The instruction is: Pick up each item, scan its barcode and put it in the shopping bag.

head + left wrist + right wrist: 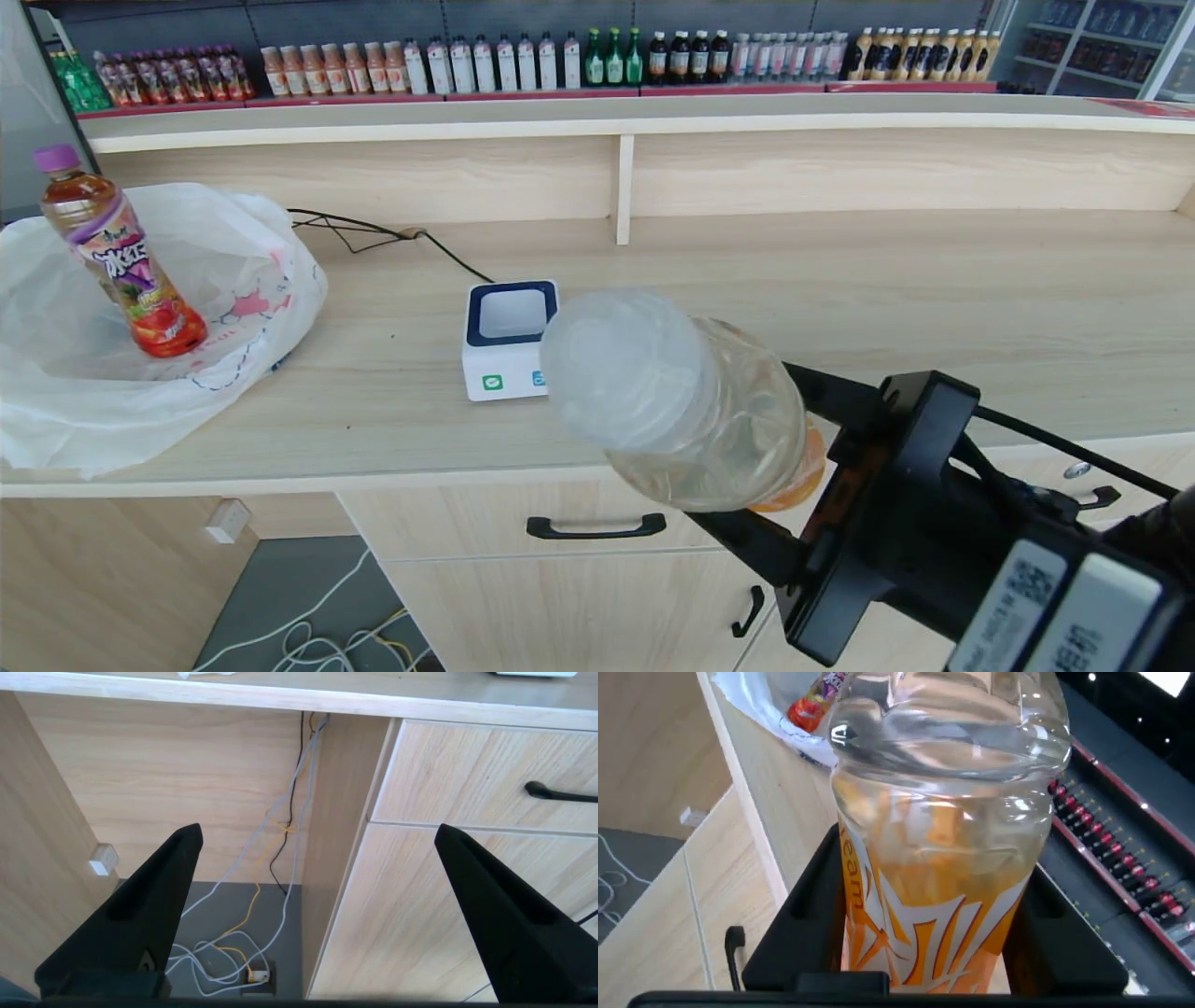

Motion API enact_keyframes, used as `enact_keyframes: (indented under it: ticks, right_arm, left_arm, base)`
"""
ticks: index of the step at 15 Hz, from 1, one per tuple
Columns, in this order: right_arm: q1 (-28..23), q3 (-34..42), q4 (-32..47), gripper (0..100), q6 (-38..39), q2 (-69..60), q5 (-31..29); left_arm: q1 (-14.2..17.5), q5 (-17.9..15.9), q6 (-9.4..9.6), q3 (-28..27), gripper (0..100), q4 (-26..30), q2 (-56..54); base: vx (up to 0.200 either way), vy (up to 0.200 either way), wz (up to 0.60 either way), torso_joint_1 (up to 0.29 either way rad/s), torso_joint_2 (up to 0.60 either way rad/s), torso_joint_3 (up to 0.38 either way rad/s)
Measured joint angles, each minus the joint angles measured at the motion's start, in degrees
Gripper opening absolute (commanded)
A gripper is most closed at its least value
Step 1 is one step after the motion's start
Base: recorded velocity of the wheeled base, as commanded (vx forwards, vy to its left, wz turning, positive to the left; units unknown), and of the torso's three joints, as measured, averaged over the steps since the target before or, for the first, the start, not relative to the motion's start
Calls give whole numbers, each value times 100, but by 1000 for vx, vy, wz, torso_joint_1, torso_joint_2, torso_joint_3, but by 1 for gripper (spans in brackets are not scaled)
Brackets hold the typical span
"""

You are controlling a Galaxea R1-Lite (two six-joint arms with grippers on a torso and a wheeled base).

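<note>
Currently, a clear plastic bottle (pixel 672 401) with an orange label is gripped by the right claw (pixel 794 467), whose two black fingers are clamped against opposite sides of the labelled part. The bottle is held tilted in the air over the desk's (pixel 840 308) front edge, its clear rounded end raised towards the head camera. In the right wrist view the same bottle (pixel 943 812) is seen between the fingers of that claw (pixel 924 933).

A small white scanner (pixel 509 341) with a dark-framed top window is set on the desk near the front edge, left of the middle, with a black cable led from it to the back. At the desk's left end a white shopping bag (pixel 56 392) lies open, and a tea bottle (pixel 121 257) with a purple cap is seen leaning inside it.

The left claw (pixel 318 833) is held released, fingers spread wide, below the desk's front, before a wooden recess where cables (pixel 234 952) lie on the floor.
</note>
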Motion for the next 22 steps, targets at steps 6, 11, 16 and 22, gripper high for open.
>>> enact_keyframes:
  ticks: [6, 11, 16, 22]
  right_arm:
    - [-1112, -566, 102, 0, 2767, -60, -22]
    - [-2313, -908, 99, 0, 5214, -57, -189]
    - [-2622, -778, -68, 0, 5553, -149, -670]
    - [-2664, -9, -410, 0, 5024, -328, -492]
  left_arm:
    - [0, 2, -1, 0, 100, -2, 0]
    - [0, -5, 0, 0, 100, 0, 0]
    - [0, 0, 11, 0, 100, -2, 0]
    - [0, 2, -1, 0, 100, 0, 0]
  base:
    - [0, 0, 0, 0, 0, 0]
    - [0, 0, 0, 0, 0, 0]
    - [0, 0, 0, 0, 0, 0]
    - [0, 0, 0, 0, 0, 0]
